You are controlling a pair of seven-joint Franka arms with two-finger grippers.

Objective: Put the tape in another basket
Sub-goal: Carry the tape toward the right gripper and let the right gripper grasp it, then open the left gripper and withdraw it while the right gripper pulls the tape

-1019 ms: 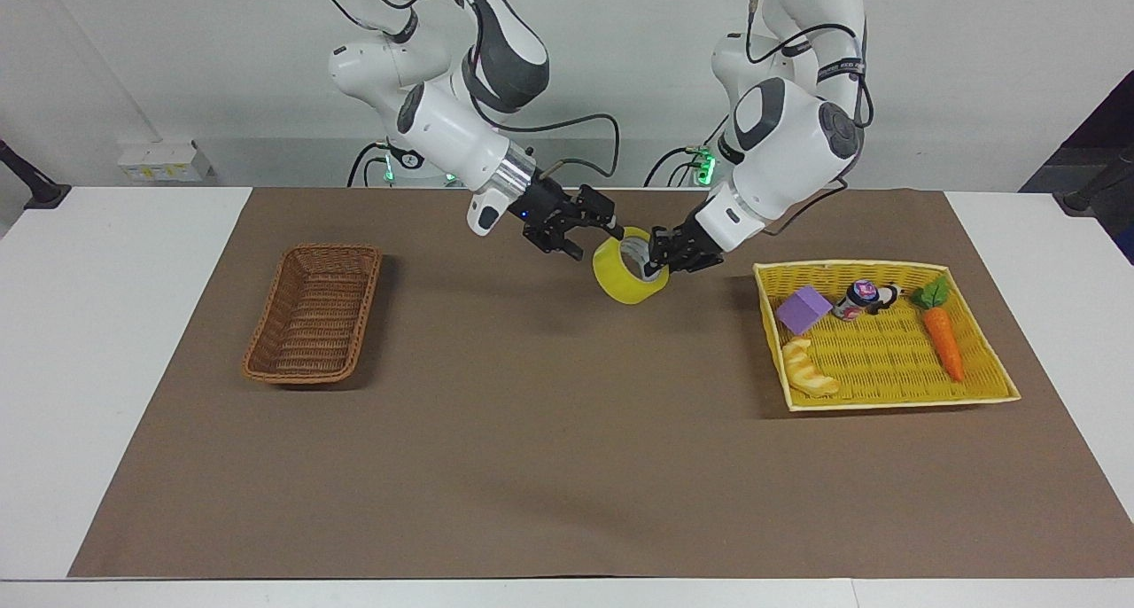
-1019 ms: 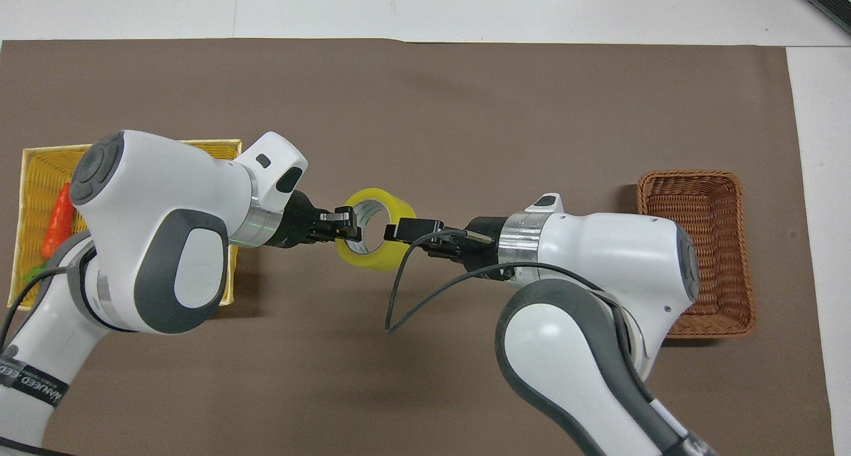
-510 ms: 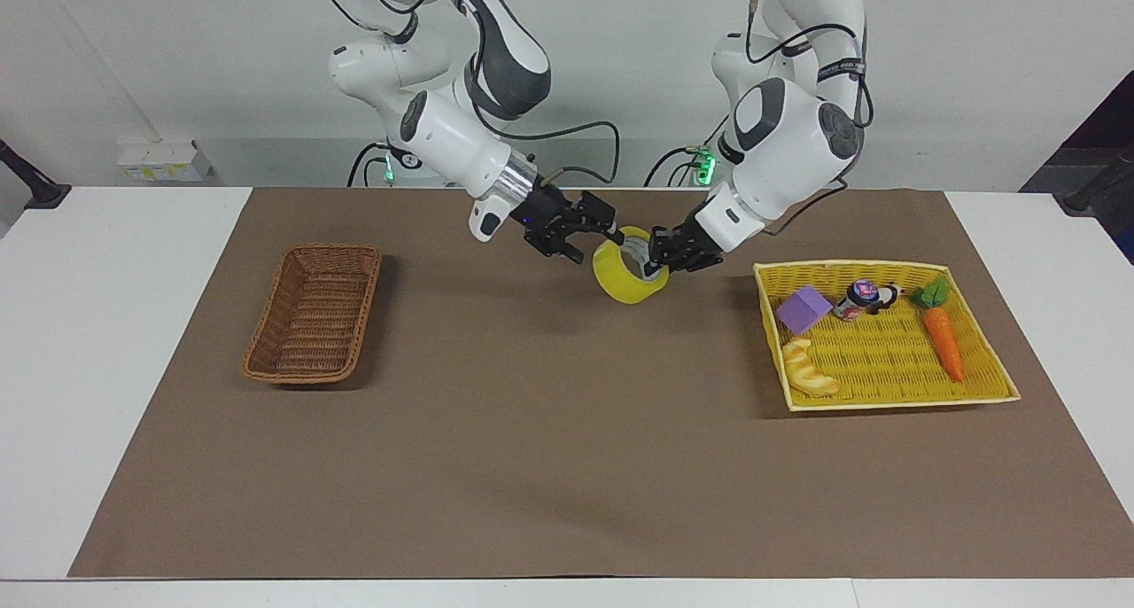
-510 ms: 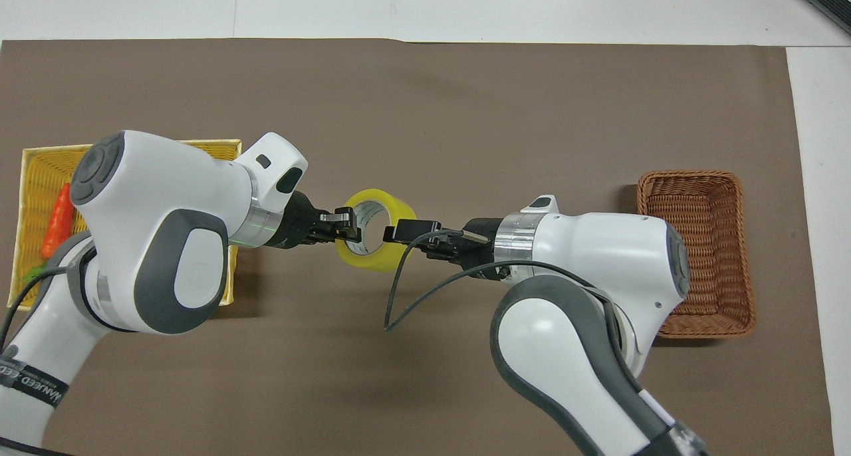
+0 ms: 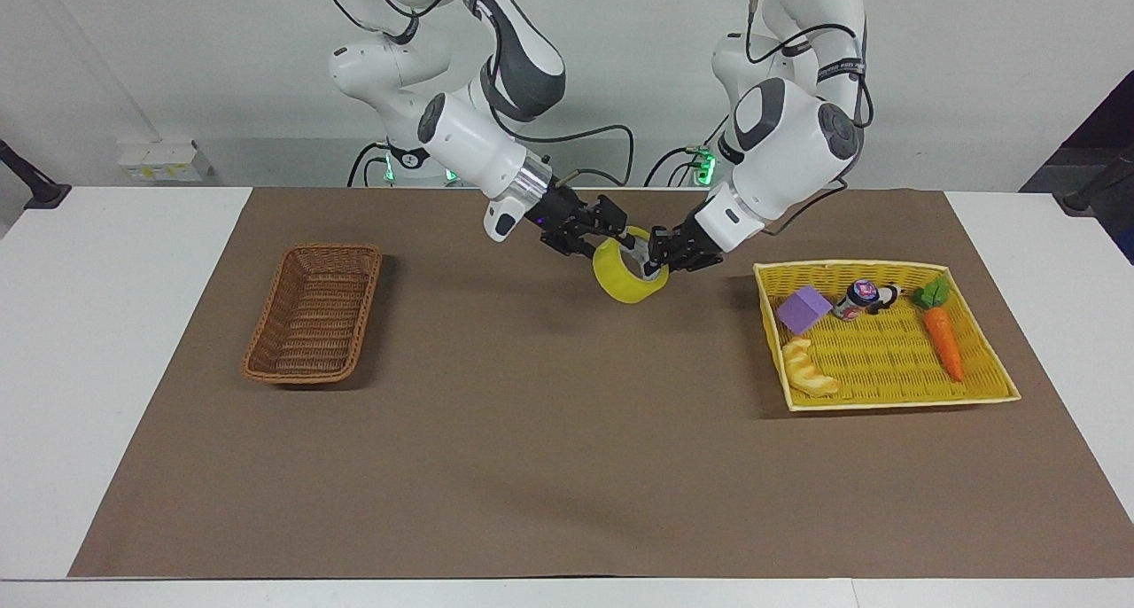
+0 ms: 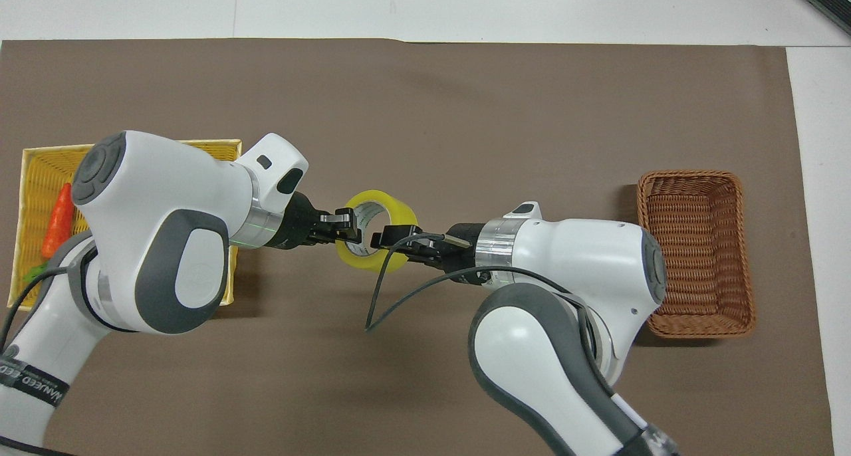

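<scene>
mid-air handover of the tape [image 5: 628, 276], centre of frame, above the brown mat [image 5: 567, 466].

held aloft between both arms: left gripper [image 5: 656, 255] clenched on the roll's wall; right gripper [image 5: 618, 238] at the opposite rim, grip impossible to tell. risks slipping or dropping onto the mat if left lets go before right has it; brown basket [image 5: 314, 314] waiting empty at middle left, yellow tray [image 5: 992, 395] at right.

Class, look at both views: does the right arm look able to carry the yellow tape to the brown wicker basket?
Probably yes: the right gripper is closing on the tape mid-air, and only bare mat separates it from the open basket. But the left gripper holds the roll and must release.
</scene>
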